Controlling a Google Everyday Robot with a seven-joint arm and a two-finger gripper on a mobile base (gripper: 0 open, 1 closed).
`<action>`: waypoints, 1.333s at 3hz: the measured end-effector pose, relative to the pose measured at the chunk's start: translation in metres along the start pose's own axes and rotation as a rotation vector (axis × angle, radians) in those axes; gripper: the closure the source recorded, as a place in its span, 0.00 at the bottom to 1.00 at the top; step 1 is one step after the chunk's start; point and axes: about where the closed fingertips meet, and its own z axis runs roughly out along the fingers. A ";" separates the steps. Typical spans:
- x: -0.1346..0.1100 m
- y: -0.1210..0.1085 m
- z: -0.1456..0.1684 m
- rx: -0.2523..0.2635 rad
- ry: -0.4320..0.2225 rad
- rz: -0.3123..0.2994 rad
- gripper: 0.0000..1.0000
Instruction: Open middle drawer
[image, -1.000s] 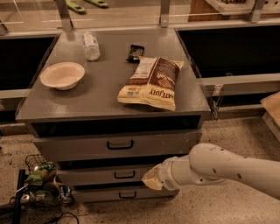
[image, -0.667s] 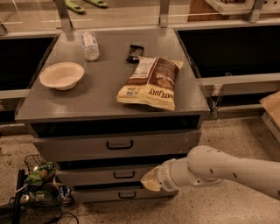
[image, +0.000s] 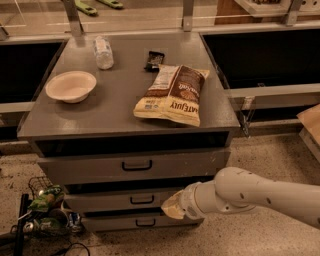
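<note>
The grey cabinet has three stacked drawers. The middle drawer (image: 100, 201) has a low front with a small black pull handle (image: 142, 200), and a dark gap runs above it. My gripper (image: 172, 206) is on the white arm (image: 250, 192) that reaches in from the right. It hovers in front of the right part of the middle drawer's front, just right of the handle and at about its height. Its tan tip points left toward the handle. I cannot tell whether it touches the front.
The top drawer (image: 137, 165) and bottom drawer (image: 145, 222) have similar handles. On the cabinet top (image: 115, 107) lie a white bowl (image: 71, 86), a plastic bottle (image: 103, 52), a dark bar (image: 154, 60) and a chip bag (image: 174, 94). A wire basket of clutter (image: 45, 210) sits on the floor at left.
The gripper has opened partway in front of the middle drawer. The drawers and the things on top have not moved.
</note>
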 end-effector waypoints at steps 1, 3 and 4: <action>0.000 0.000 0.000 0.000 0.000 0.000 0.37; 0.000 0.000 0.000 0.000 0.000 0.000 0.00; 0.000 0.000 0.000 0.000 0.000 0.000 0.00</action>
